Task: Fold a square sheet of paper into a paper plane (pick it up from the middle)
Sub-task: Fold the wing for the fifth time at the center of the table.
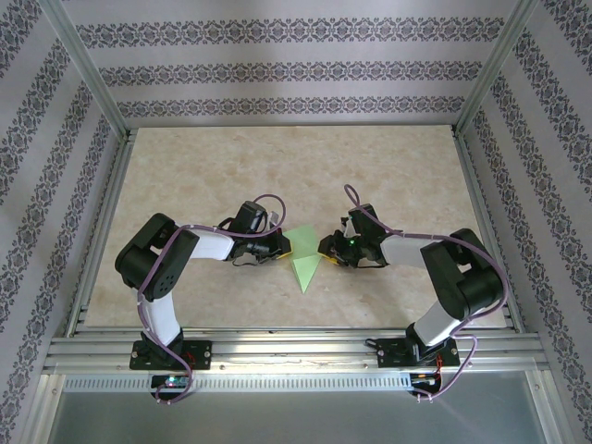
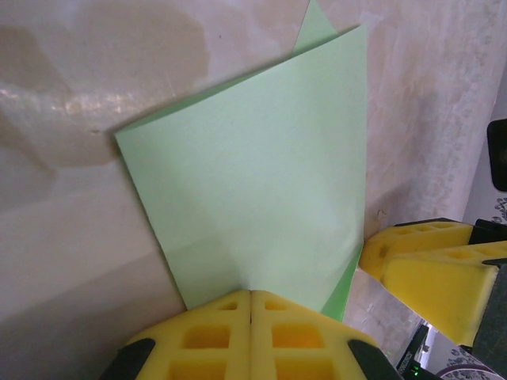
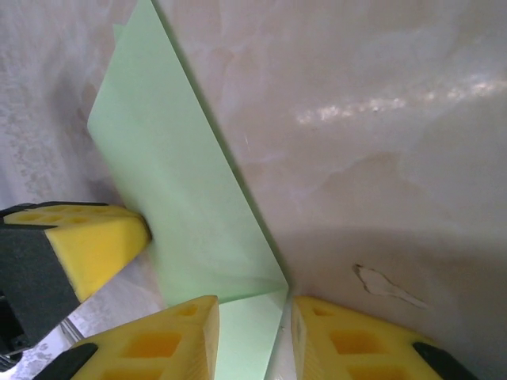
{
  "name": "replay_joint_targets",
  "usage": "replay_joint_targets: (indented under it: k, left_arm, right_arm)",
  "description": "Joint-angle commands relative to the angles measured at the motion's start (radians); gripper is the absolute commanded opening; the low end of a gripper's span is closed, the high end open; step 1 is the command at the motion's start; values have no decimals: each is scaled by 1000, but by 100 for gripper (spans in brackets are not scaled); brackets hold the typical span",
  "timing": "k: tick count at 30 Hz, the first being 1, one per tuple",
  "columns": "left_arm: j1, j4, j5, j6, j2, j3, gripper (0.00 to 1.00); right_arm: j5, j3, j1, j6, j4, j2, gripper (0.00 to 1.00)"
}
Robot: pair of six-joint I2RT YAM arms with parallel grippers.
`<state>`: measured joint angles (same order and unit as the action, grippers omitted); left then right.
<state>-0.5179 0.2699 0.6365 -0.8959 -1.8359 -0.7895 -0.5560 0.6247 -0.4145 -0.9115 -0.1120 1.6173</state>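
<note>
The left claw (image 2: 250, 294) pinches one edge of the folded green paper (image 2: 253, 190); the right claw (image 3: 253, 310) stands spread astride its opposite corner.

One green paper (image 1: 304, 261) lies on one surface (image 1: 388, 176). There are two arms: the left arm (image 1: 162, 264) and the right arm (image 1: 462, 273). There are two claws: the left claw (image 2: 250, 297) and the right claw (image 3: 253, 305). Each claw has two yellow fingers (image 2: 206, 336), so four fingers in all.
</note>
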Motion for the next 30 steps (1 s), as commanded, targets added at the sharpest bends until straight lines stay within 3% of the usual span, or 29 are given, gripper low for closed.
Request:
replay_joint_targets:
  k: [1, 12, 22, 30]
  left_arm:
    - [-13, -68, 3, 34, -9, 9, 1]
    - [-11, -149, 2, 112, -23, -11, 0]
    - [-11, -151, 9, 114, -31, -24, 0]
    - [-12, -146, 12, 116, -31, -22, 0]
  right_arm:
    - [-20, 18, 3, -23, -42, 19, 30]
    - [52, 12, 13, -24, 17, -1, 32]
    - [-67, -8, 11, -115, -167, 53, 29]
    - [-120, 16, 14, -42, -177, 69, 30]
